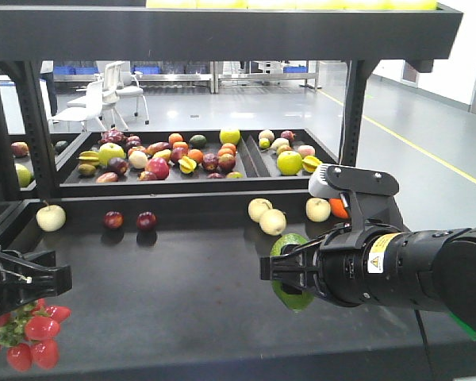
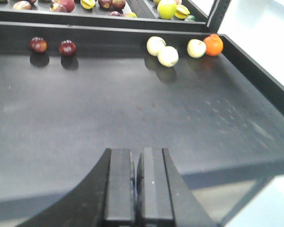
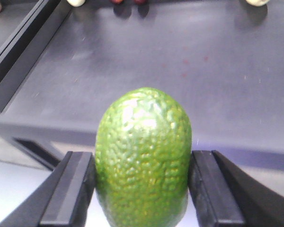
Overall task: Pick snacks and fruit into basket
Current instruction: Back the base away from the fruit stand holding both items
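A green avocado (image 3: 143, 156) is held between the fingers of the right pincer (image 1: 289, 274), clamped on both sides, as the right wrist view shows plainly. In the front view the fruit is carried above the dark desk (image 1: 174, 302), at its near right part, clear of the surface.

The left pincer (image 2: 138, 189) is closed with its fingers pressed together; nothing can be made out between them. In the front view it sits at the near left edge, just above a bunch of red strawberries (image 1: 30, 333) hanging there.

No basket is visible in any view, so its place cannot be stated. No pouch or box of snacks is seen either. It is judged that two fruits have been picked and that their delivery is not yet done; whether anything has already been put in cannot be told.

Left on the desk along the far wall are a pale apple (image 1: 51, 217) at the left, two dark red fruits (image 1: 129, 221), three pale round fruits (image 1: 271, 221) and an orange (image 2: 213, 45) at the far right. Beyond these, two trays of mixed fruit (image 1: 166, 155) are set on the shelf.

As to writing, a yellow warning label (image 1: 381, 252) is fixed on the right arm; its text is too small to read. No brand names are legible anywhere.
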